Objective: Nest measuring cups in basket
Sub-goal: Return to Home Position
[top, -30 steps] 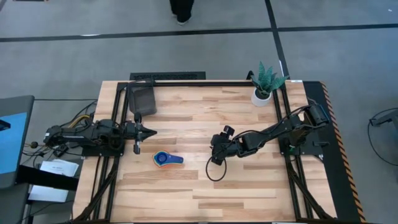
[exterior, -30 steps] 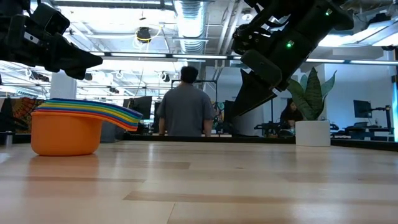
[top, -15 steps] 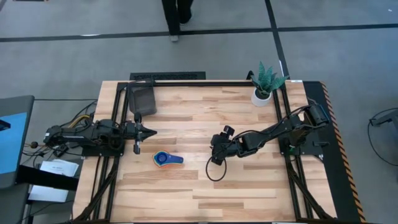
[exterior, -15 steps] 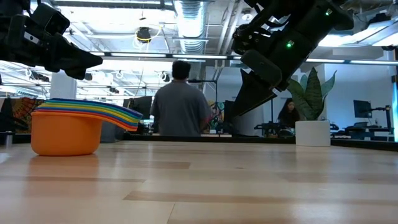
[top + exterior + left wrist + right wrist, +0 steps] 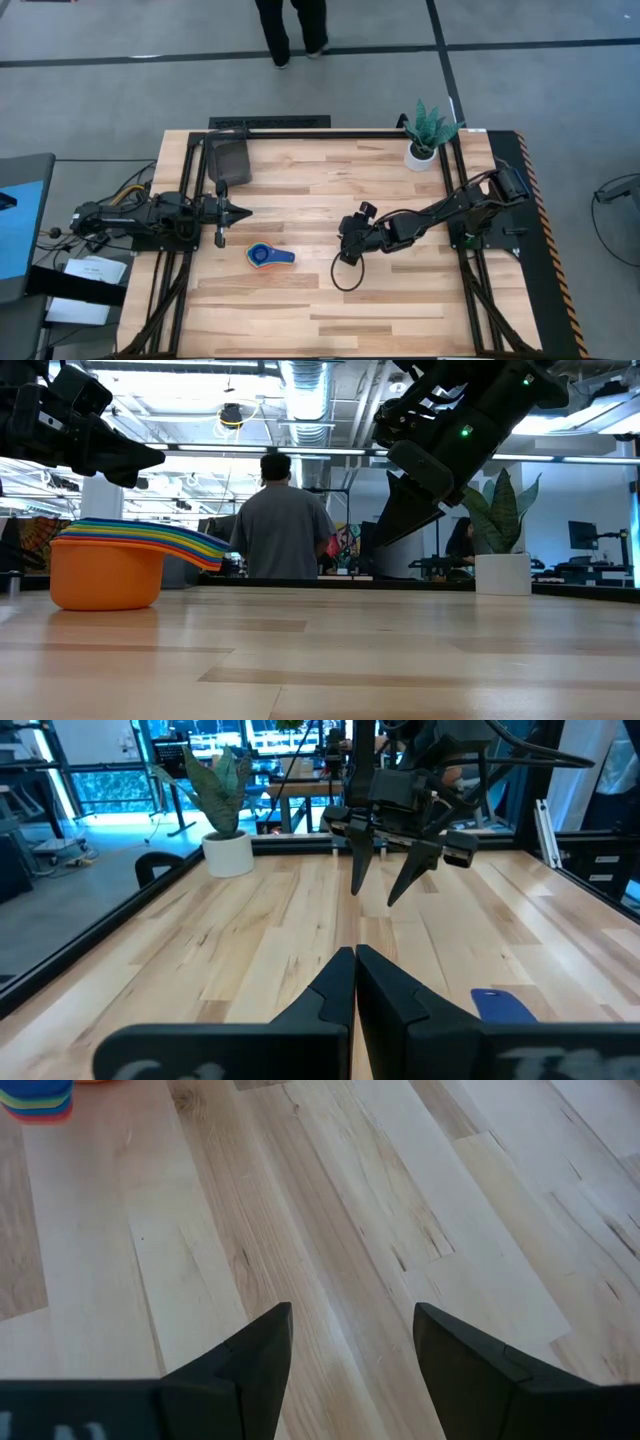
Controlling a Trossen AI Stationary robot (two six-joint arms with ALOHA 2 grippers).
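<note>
The measuring cups [image 5: 266, 256] sit nested in one stack on the table's middle left, standing on the base of the orange outermost cup [image 5: 106, 574]. Their coloured handles [image 5: 188, 544] fan toward the right, with the blue one on top. The dark basket [image 5: 228, 159] stands at the far left corner. My left gripper [image 5: 241, 211] is shut and hovers between the basket and the stack, pointing right. My right gripper [image 5: 344, 252] is open above bare wood to the right of the stack, and the handles' ends [image 5: 36, 1098] show at the edge of its wrist view.
A white pot with a green plant [image 5: 424, 140] stands at the far right corner. A loop of black cable [image 5: 346, 276] hangs below the right wrist. Bare wood lies between the stack and the right gripper. A person [image 5: 278, 520] stands beyond the far edge.
Both arms and the cup stack have kept still. Only the person beyond the far edge has walked a little to the left.
</note>
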